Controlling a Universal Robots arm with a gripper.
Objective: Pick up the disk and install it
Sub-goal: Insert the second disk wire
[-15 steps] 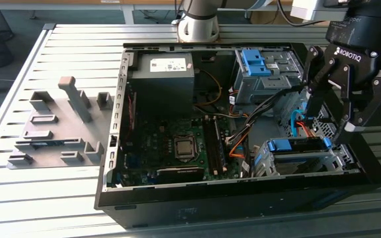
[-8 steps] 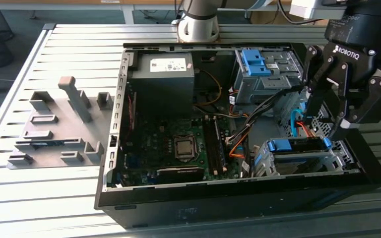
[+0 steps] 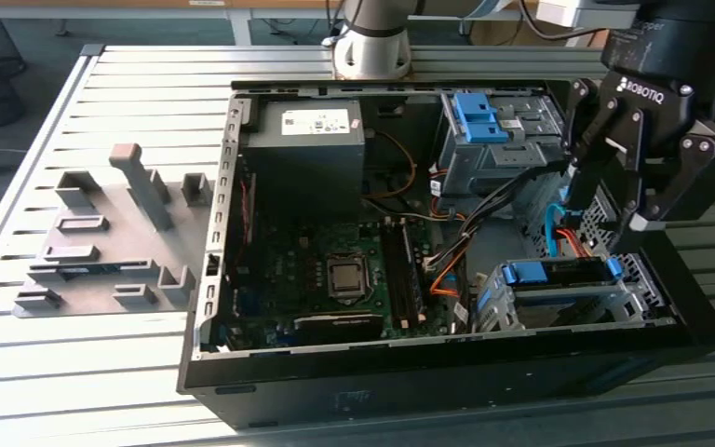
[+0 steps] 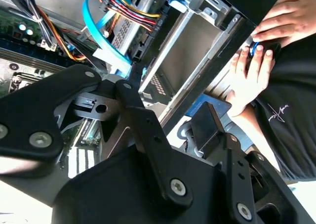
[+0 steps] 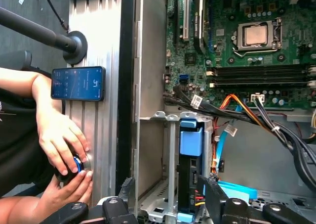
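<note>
The disk (image 3: pixel 559 300) lies in the lower drive cage (image 3: pixel 492 300) at the front of the exterior view's right, inside the open computer case. It is a dark slab under a blue carrier bar (image 3: pixel 557 272). In the first wrist view it appears edge-on as a dark body (image 5: pixel 186 182) beneath a blue tab (image 5: pixel 190 141). My black gripper (image 3: pixel 609 209) hangs open just above and behind that cage and holds nothing. Its fingers straddle the cage slot in the first wrist view, gripper (image 5: pixel 170 200). In the second wrist view the gripper (image 4: pixel 148 105) is also open and empty.
The case holds a grey power-supply box (image 3: pixel 305 140), a motherboard (image 3: pixel 332 270), an upper cage with a blue bracket (image 3: pixel 476 116) and loose orange and blue cables (image 3: pixel 554 233). A grey fixture plate (image 3: pixel 109 233) lies on the exterior view's left. A person's hands (image 5: pixel 64 150) and a phone (image 5: pixel 78 83) are beside the case.
</note>
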